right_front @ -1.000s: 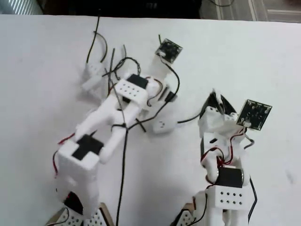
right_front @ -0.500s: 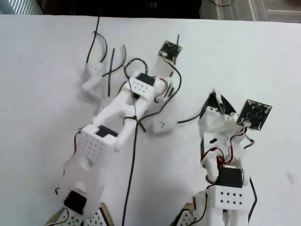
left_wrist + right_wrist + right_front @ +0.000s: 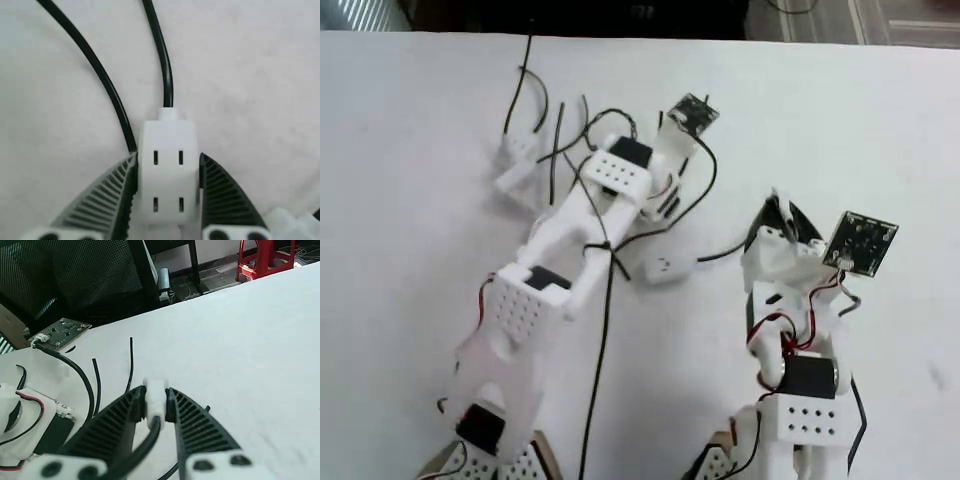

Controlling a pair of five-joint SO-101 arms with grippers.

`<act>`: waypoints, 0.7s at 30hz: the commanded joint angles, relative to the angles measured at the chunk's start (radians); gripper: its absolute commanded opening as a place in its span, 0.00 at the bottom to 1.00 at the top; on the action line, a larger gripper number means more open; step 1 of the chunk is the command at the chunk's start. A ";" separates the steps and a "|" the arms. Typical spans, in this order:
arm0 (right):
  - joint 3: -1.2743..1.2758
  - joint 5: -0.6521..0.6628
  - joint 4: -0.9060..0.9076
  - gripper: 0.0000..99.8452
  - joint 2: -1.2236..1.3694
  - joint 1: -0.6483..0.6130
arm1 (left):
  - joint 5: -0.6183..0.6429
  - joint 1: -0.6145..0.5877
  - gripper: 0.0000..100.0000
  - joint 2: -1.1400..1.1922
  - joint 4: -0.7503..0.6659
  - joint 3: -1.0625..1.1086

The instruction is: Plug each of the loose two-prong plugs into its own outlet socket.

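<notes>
My left pincer (image 3: pixel 167 160) is clenched on the flanks of a white socket block (image 3: pixel 167 175) lying on the desk (image 3: pixel 260 75). Its slots face up and its black cord (image 3: pixel 169 75) runs away from me, which I judge braces it against a plug's push. Well apart from that block, my right pincer (image 3: pixel 155 392) grasps a white plug (image 3: pixel 154 402) by its body, cord trailing back between the fingers, probably to leave the prong end free. A second socket (image 3: pixel 665 268) lies loose near the block.

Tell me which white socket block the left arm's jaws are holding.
The socket block with four slots facing the left wrist camera, pinched between the jaws. The other block lies free on the table between the arms.
</notes>
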 commanded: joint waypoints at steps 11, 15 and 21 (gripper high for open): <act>-0.052 -0.002 -0.016 0.02 0.005 0.002 | -0.068 0.041 0.02 -0.374 0.345 -0.064; -0.051 0.000 -0.016 0.02 0.005 0.002 | -0.072 0.042 0.02 -0.473 0.436 -0.063; -0.051 0.000 -0.015 0.02 0.007 0.002 | -0.072 0.042 0.02 -0.568 0.554 -0.051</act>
